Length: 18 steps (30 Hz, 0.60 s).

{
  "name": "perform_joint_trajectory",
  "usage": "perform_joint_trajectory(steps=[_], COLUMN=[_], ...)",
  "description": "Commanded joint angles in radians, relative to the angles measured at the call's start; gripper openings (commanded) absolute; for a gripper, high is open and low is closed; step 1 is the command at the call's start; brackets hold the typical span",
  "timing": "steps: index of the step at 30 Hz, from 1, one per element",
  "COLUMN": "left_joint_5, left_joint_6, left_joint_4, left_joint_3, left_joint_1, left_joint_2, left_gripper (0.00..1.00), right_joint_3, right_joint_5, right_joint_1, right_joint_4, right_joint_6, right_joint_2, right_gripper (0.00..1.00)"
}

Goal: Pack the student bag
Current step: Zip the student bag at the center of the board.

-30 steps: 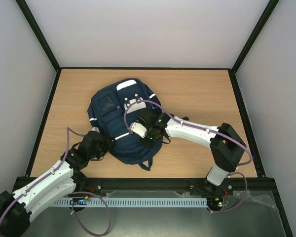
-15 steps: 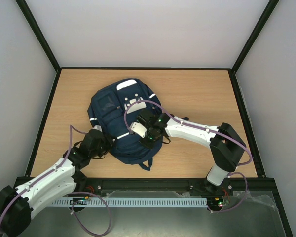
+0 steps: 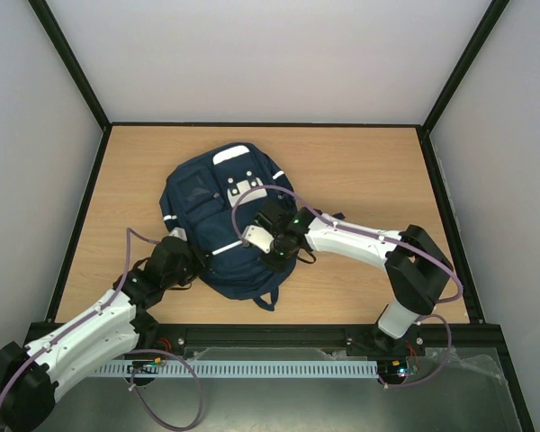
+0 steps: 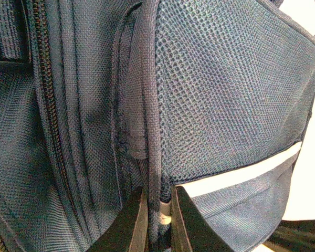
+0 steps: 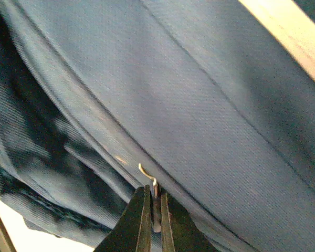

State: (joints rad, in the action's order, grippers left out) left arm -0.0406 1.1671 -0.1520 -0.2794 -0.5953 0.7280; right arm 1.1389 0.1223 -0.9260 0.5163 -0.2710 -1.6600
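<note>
The student bag (image 3: 198,202), a navy backpack with white stripes, lies flat in the middle of the table. My left gripper (image 3: 196,262) is at its near left side. In the left wrist view the left gripper (image 4: 158,203) is shut on the piped edge (image 4: 149,121) of the student bag's (image 4: 226,94) mesh side pocket, beside a white stripe (image 4: 241,173). My right gripper (image 3: 272,253) is over the bag's near right part. In the right wrist view the right gripper (image 5: 153,193) is shut on a small metal zipper pull (image 5: 154,182) of the student bag (image 5: 199,105).
The wooden table (image 3: 369,171) is framed by a black rail (image 3: 261,124) and white walls. A loop strap (image 3: 268,300) of the bag points toward the near edge. Purple cables (image 3: 265,191) arc over both arms.
My left gripper has closed onto the bag's side pocket edge. The right gripper has shifted slightly right with the zipper pull in it.
</note>
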Motion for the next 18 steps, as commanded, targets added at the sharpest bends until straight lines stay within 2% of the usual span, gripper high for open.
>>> perform_joint_trajectory(steps=[1, 11, 18], left_joint_5=[0.047, 0.041, 0.006], left_joint_6=[-0.022, -0.046, -0.101], left_joint_4=[-0.069, -0.071, -0.074], left_joint_3=[-0.009, -0.004, -0.016], left_joint_1=[0.013, 0.022, 0.022], left_joint_2=[-0.011, -0.010, 0.017], left_gripper=[0.02, 0.02, 0.02], right_joint_3=[-0.049, -0.066, 0.025], right_joint_5=[-0.051, -0.167, -0.157], right_joint_1=[0.084, 0.261, 0.341], right_joint_4=[0.091, 0.051, 0.037], right_joint_6=[-0.057, -0.220, -0.333], right_joint_2=[0.047, 0.036, -0.053], right_gripper=[0.01, 0.01, 0.01])
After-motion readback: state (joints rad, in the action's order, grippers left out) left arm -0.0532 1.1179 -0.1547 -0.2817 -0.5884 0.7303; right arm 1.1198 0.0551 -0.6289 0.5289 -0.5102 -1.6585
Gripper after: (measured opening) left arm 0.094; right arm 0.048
